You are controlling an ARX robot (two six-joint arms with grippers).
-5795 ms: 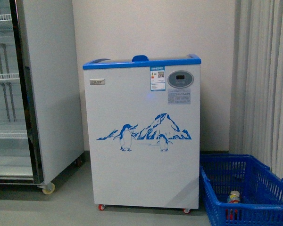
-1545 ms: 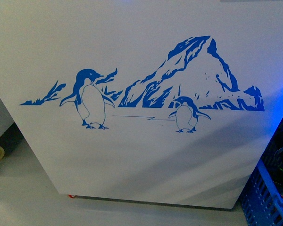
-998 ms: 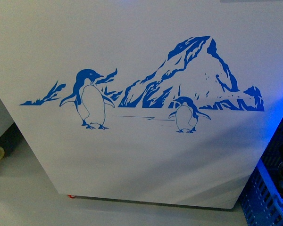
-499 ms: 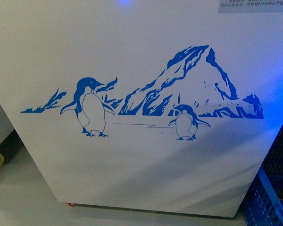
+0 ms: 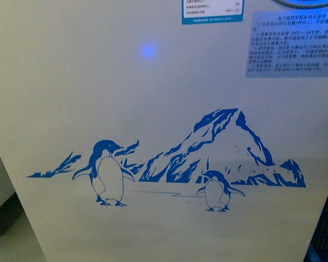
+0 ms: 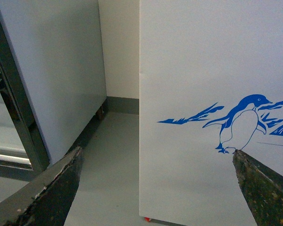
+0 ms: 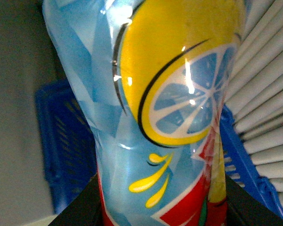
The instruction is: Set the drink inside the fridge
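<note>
The fridge (image 5: 153,98) fills the front view as a white front panel with the blue penguin-and-mountain picture, very close; its lid is out of view. It also shows in the left wrist view (image 6: 203,70). My left gripper (image 6: 162,188) is open and empty, its dark fingertips (image 6: 56,188) spread wide before the fridge's left front corner. My right gripper (image 7: 160,207) is shut on the drink (image 7: 155,94), whose blue, yellow and red label fills the right wrist view. Neither gripper shows in the front view.
The tall grey upright fridge (image 6: 52,75) stands left of the chest cooler, with a strip of grey floor (image 6: 113,160) between them. A blue plastic basket (image 7: 61,141) and white pleated curtains (image 7: 264,94) lie behind the drink. Paper labels (image 5: 292,43) sit high on the cooler's front.
The front view has risen: the penguin picture has slid down the frame, the labels at the top have come into sight, and the floor and basket have mostly left the view.
</note>
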